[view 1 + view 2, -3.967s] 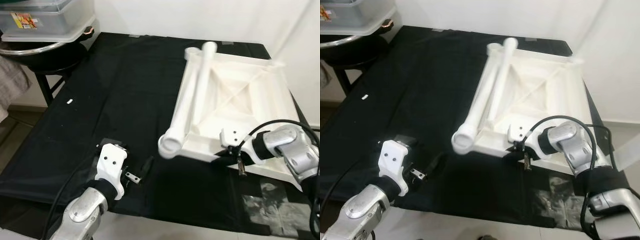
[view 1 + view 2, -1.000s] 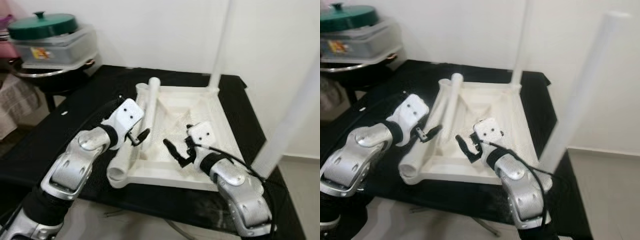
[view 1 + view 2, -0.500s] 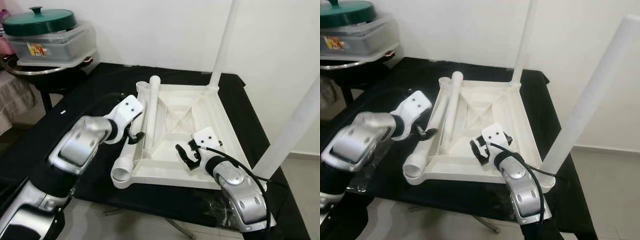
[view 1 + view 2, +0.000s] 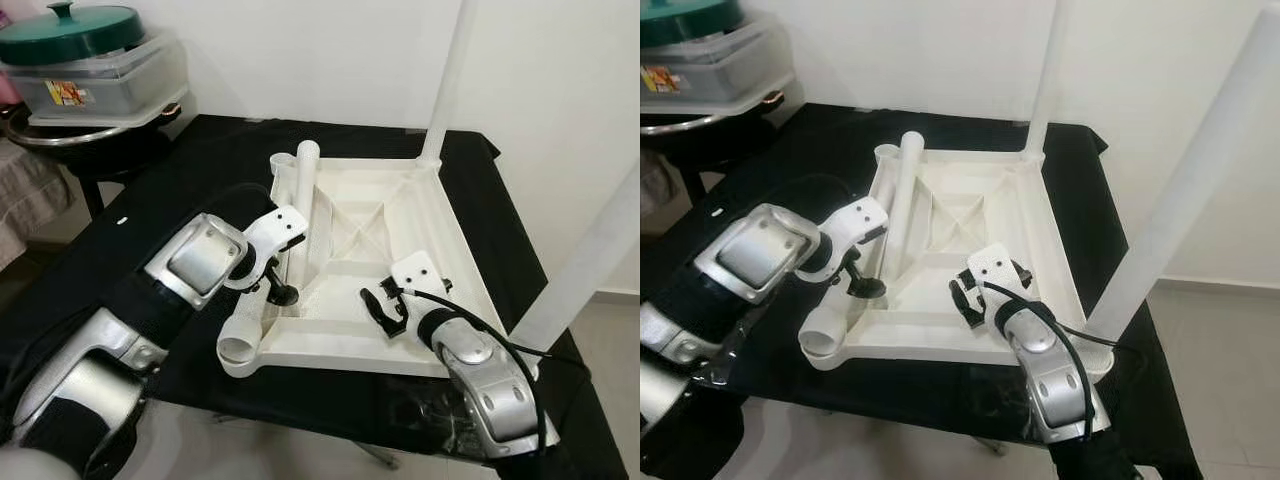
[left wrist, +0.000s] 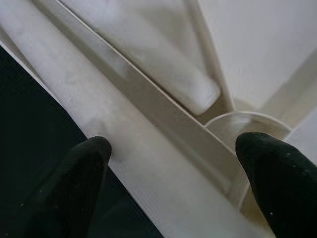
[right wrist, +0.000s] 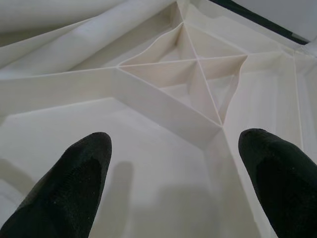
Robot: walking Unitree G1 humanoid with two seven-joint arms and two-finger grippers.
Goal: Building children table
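Observation:
A white plastic tabletop (image 4: 440, 240) lies upside down on the black-covered table (image 4: 180, 170). Two white legs stand upright in its right corners, one far (image 4: 447, 80) and one near (image 4: 595, 250). Two loose legs lie along its left side: a longer one (image 4: 303, 185) and one with its open end toward me (image 4: 250, 320). My left gripper (image 4: 275, 290) is open, its fingers astride the lying leg and the tabletop's left rim (image 5: 163, 163) beside a corner socket (image 5: 247, 129). My right gripper (image 4: 380, 305) hangs open over the ribbed underside (image 6: 198, 84), holding nothing.
A clear box with a green lid (image 4: 90, 60) sits on a stand at the back left. The white wall runs behind the table. The near upright leg stands close beside my right arm. Bare black cloth lies left of the tabletop.
Over four seconds both grippers came from the table's front edge onto the tabletop. In the last half second my left gripper dropped closer to the lying leg; the right barely moved. The camera shifted.

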